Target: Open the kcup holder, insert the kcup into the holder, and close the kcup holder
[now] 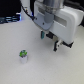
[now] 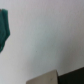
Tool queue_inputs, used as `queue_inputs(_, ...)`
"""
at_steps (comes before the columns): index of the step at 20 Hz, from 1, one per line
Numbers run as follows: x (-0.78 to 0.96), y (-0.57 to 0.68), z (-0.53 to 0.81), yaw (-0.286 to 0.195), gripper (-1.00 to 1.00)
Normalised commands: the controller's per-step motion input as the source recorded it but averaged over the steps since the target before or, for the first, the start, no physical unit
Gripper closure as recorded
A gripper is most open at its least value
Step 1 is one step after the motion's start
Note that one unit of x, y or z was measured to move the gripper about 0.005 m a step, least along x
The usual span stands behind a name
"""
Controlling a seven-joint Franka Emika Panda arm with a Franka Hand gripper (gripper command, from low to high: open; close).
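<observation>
A small white cup-shaped pod with a green top, the kcup (image 1: pixel 22 54), stands nearest the lens in the exterior view, upright and alone on the pale, smooth worktop (image 1: pixel 45 67). That worktop is the largest thing I see from my remote station, filling most of both views. Next in size is the white Franka arm (image 1: pixel 52 17), reaching in from the top of the exterior view. Its hand (image 1: pixel 56 44) hangs above the worktop, well apart from the kcup and toward the exterior view's right; the fingers look dark and blurred, and I cannot tell whether they are apart or together. Nothing appears to be held. A dark, boxy shape (image 1: pixel 10 19) sits behind and below the hand on the exterior view's right; it may be the kcup holder, but it is too hidden and blurred for me to be sure. The wrist view shows only bare surface, a teal blur (image 2: pixel 4 30) at one edge, a grey-beige block at the bottom and a dark corner.

As I judge it, the holder has yet to be opened. The risks: the light kcup could tip if clipped, and aiming at a barely visible holder invites a missed handle.
</observation>
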Motion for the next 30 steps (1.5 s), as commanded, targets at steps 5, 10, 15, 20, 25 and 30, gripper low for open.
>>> queue_inputs(5, -0.02, -0.48, 0.08, -0.276, -1.0)
queue_inputs(10, -0.06, -0.42, 0.01, -0.304, -1.0)
queue_inputs(15, -0.06, -0.44, -0.01, -0.298, -1.0)
queue_inputs(20, -0.18, -0.46, -0.17, -0.292, -1.0)
queue_inputs(25, -0.24, -0.49, -0.3, -0.285, -1.0)
queue_inputs(30, -0.19, -0.5, -0.33, -0.282, -1.0)
